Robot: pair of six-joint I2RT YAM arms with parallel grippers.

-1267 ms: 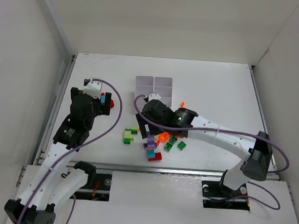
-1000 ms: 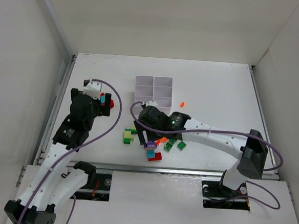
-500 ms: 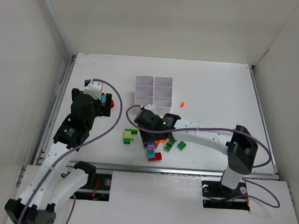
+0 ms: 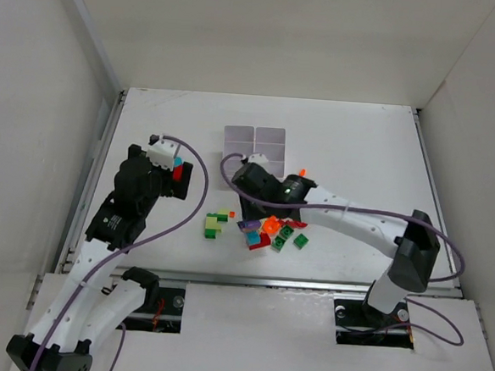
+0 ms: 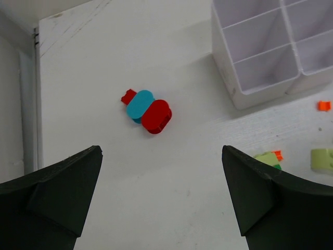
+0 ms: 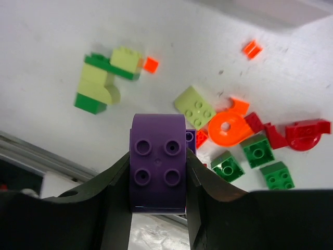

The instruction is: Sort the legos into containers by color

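- Pinching a purple brick (image 6: 157, 156), the right pincer (image 6: 157, 169) hangs over scattered legos (image 6: 229, 125).
- Left pincer (image 5: 161, 151) spread wide; red-and-teal bricks (image 5: 148, 110) at 12 o'clock, containers (image 5: 260, 96) at 2 o'clock.

Legos (image 4: 270, 227) just before containers (image 4: 255, 136)

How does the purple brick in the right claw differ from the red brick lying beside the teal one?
The purple brick is clamped in the right claw; the red brick lies free on the table, touching a teal brick. The purple brick shows four studs; the red brick's top looks smooth. Both have rounded ends.
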